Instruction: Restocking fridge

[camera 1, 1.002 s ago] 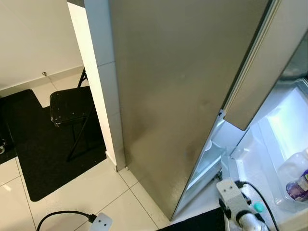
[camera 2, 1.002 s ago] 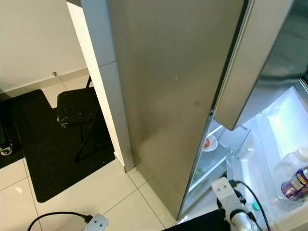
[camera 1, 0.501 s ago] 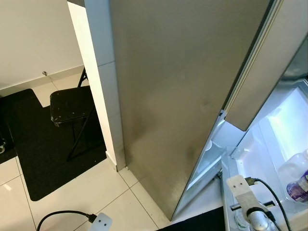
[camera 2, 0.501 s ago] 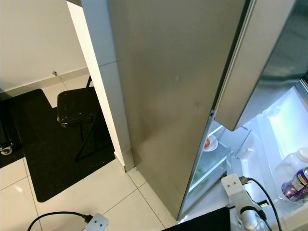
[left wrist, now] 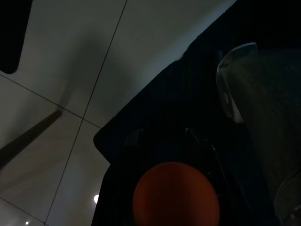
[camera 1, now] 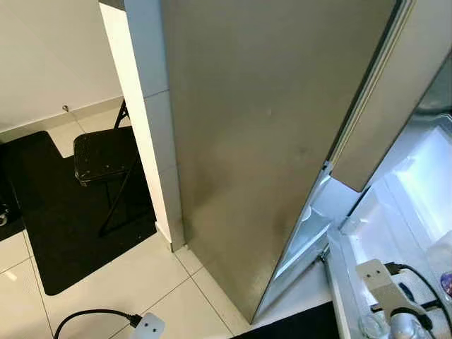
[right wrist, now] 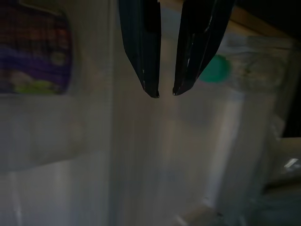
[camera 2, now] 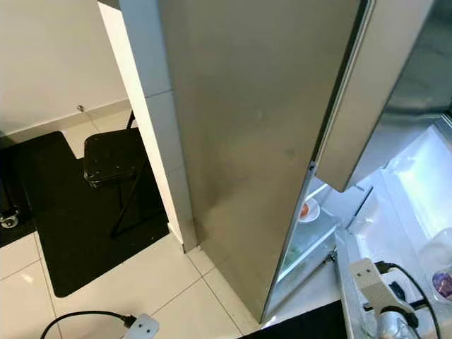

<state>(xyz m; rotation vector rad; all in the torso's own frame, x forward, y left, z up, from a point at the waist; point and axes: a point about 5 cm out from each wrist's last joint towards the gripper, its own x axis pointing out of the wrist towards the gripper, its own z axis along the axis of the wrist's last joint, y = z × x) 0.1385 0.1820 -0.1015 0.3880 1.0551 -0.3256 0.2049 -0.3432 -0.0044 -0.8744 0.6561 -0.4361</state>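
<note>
— Looking back a second, what has changed?

— The right arm (camera 2: 381, 304) has slid to the right and a little higher, closer to the open fridge door (camera 2: 395, 233). The fridge (camera 1: 268, 141), the chair (camera 1: 102, 155), the black mat (camera 1: 63, 226) and the cable (camera 1: 145, 325) on the left arm are where they were. The big clear bottle at the right edge is now mostly cut off.

— What is the right gripper (right wrist: 164, 92) doing?

— Its two black fingers (right wrist: 141, 47) point at the door shelf. The tips are close together, with just a thin gap. Nothing is between them.

— Where are the things in the door?

— A jug with a purple label (right wrist: 35, 54) sits off to one side of the fingers, not touching. A bottle with a green cap (right wrist: 214, 70) is just past the other finger. Both look blurry.

— And the left gripper?

— The left wrist view is very dark. An orange ball (left wrist: 176, 193) sits close to the camera, over the black mat. I cannot tell if that gripper is open or closed.
</note>
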